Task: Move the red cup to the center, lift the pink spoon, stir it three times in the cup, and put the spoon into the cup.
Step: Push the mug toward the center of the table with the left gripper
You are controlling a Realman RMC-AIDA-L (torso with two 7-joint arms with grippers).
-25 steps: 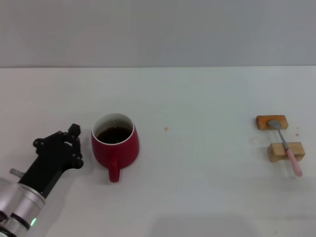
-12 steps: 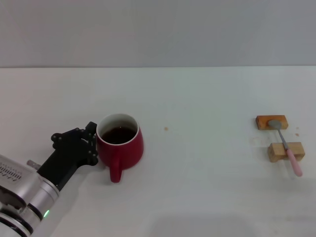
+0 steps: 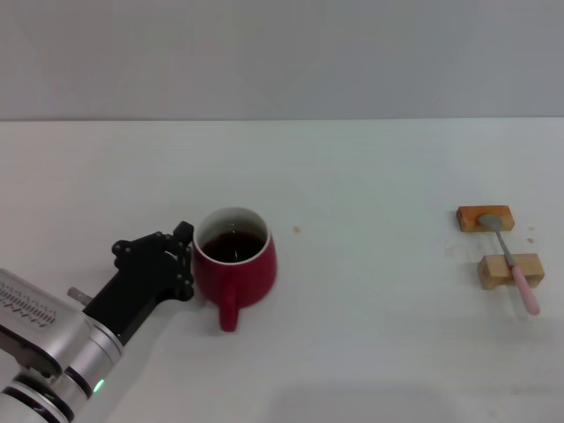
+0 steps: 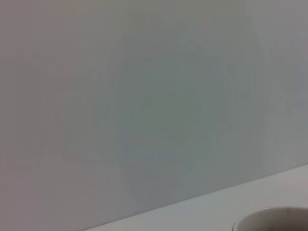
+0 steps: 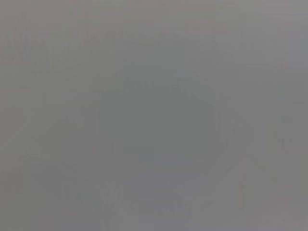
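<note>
While the cup is being pushed, the scene reads left to right as follows.

Left gripper [image 3: 182, 257]: it is pressed against the cup's left side; its fingers are closed, and no grasp is seen.

Cup [image 3: 234, 264]: it is set left of the table's middle, handle toward the robot, dark liquid inside. It has been slid rightward over the last second, with the gripper following in contact. Its rim [image 4: 272, 219] shows at the edge of the left wrist view.

Meaning for the task: the first step is judged under way but unfinished, since the middle of the table is not yet reached.

Open room: bare table [image 3: 370, 291] lies between cup and spoon, so the push is judged free of obstacles; only a tiny speck [image 3: 297, 230] lies near the path.

Blocks [image 3: 485, 218]: two wooden blocks stand well apart from the cup, near the right edge.

Spoon [image 3: 511, 263]: it is laid across both blocks, untouched, its pink handle toward the robot.

Right gripper: it is not seen in any view.
</note>
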